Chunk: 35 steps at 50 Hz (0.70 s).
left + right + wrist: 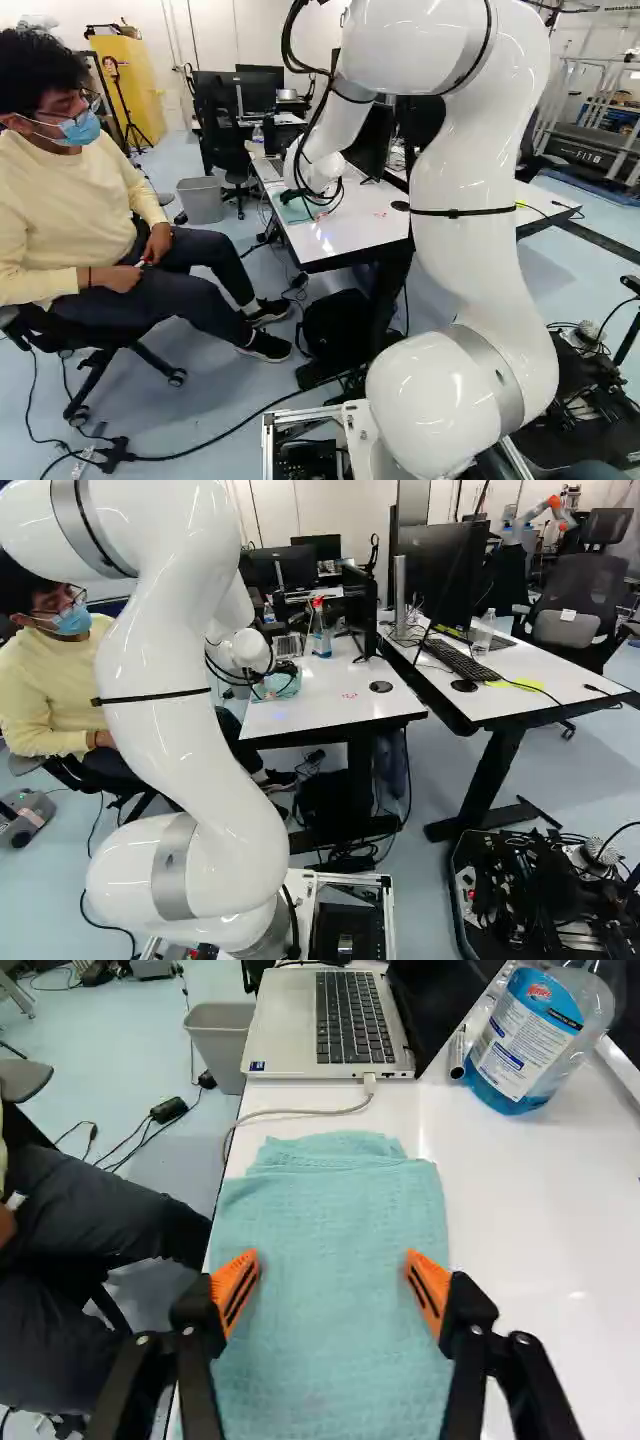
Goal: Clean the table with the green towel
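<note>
Towel (325,1310) partly hidden, red marks (349,695) too small to tell

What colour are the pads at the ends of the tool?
Bright orange pads, seen best in the wrist view.

White walls (215,30), pale blue floor (195,415), yellow cabinet (142,68)

Label (525,1032) on bottle (564,1060), sticker (257,1066) on laptop (285,1022)
</note>
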{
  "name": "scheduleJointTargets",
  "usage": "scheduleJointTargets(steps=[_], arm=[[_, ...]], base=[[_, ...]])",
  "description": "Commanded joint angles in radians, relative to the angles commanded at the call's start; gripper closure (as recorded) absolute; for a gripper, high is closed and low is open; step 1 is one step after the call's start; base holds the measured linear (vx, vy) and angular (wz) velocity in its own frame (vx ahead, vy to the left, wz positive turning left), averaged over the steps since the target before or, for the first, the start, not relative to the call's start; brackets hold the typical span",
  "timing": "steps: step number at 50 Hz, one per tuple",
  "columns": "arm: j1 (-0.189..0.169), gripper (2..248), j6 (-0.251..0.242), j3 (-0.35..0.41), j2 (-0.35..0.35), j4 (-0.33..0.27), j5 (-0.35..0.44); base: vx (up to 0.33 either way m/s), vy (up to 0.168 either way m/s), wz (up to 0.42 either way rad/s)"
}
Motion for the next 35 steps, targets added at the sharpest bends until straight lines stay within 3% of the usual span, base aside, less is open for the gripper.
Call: scheduleJointTargets(steps=[1,6,7,11,12,16,17,22,23,27,28,35], arm=[[0.0,64,0.0,0.0,0.0,0.0,0.0],[0.0,64,0.0,0.0,0.0,0.0,0.0],[0.0,101,0.0,0.0,0.0,0.0,0.0],[0.0,101,0.0,0.0,0.0,0.0,0.0],[0.0,136,0.0,0.0,0.0,0.0,0.0],[0.0,136,0.0,0.0,0.0,0.0,0.0],[0.0,171,0.0,0.0,0.0,0.0,0.0],[0.0,171,0.0,0.0,0.0,0.0,0.0],[0.0,196,0.0,0.0,0.0,0.0,0.0],[0.0,196,0.0,0.0,0.0,0.0,0.0],[0.0,206,0.0,0.0,0.0,0.0,0.0],[0.0,206,0.0,0.0,0.0,0.0,0.0]], base=[[0.0,0.0,0.0],[0.0,0.0,0.0],[0.0,0.0,0.0],[0.0,0.0,0.0],[0.0,0.0,0.0],[0.0,0.0,0.0],[0.0,0.0,0.0],[0.0,0.0,0.0],[0.0,0.0,0.0],[0.0,0.0,0.0],[0.0,0.0,0.0],[0.0,0.0,0.0]])
